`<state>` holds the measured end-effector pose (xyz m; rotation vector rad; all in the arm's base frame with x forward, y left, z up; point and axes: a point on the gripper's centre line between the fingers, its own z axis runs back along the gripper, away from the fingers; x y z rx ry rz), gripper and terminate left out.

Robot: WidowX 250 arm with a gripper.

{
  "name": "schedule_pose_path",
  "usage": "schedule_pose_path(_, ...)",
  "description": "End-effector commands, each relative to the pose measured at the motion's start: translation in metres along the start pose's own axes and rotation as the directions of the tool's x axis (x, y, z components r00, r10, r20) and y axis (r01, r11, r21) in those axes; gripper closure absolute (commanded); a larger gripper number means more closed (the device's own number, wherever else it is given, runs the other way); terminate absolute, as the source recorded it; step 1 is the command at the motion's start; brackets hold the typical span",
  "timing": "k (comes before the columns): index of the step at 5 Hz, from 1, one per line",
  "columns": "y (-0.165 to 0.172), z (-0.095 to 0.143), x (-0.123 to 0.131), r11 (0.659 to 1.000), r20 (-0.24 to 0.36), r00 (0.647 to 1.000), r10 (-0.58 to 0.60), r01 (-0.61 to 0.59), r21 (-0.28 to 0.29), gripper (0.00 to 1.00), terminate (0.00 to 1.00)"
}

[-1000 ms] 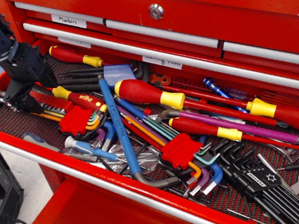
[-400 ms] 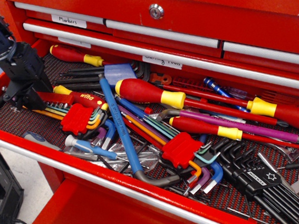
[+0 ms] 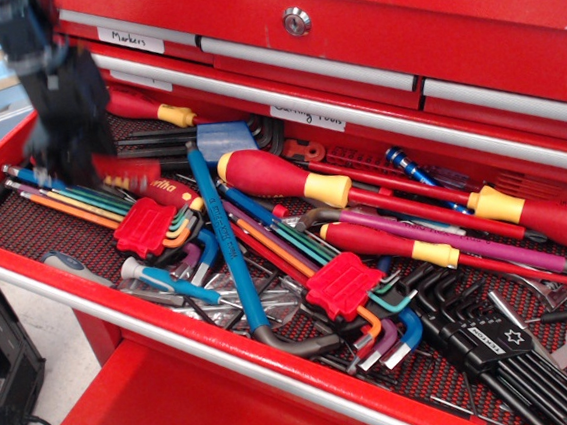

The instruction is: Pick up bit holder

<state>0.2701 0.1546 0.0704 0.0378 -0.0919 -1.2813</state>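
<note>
- The gripper (image 3: 83,163) is rising from the left end of the drawer (image 3: 24,232), blurred with motion, higher than it sat 0.4 s ago.
- The bit holder (image 3: 129,171) is coming up with it: a red strip is showing just right of the fingertips, clear of the mat.
- The fan of coloured hex keys (image 3: 66,198) it was covering is now lying exposed.
- The fingers are looking pinched on the strip's left end, though blur is hiding the contact.
- Its long axis is running left-right, nearly level, free end pointing right toward the red screwdriver (image 3: 280,178).
- I am judging the lift to be underway, grip unconfirmed.
</note>
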Motion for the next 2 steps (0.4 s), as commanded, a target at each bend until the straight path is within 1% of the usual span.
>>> schedule_pose_path(1,0.011,0.103,0.026,0.986,-0.140,0.988,0.064,-0.041,0.162,1.00,0.00)
schedule_pose_path(2,0.009,0.138,0.036,0.976,-0.157,0.987,0.021,0.014,0.219,1.00,1.00)
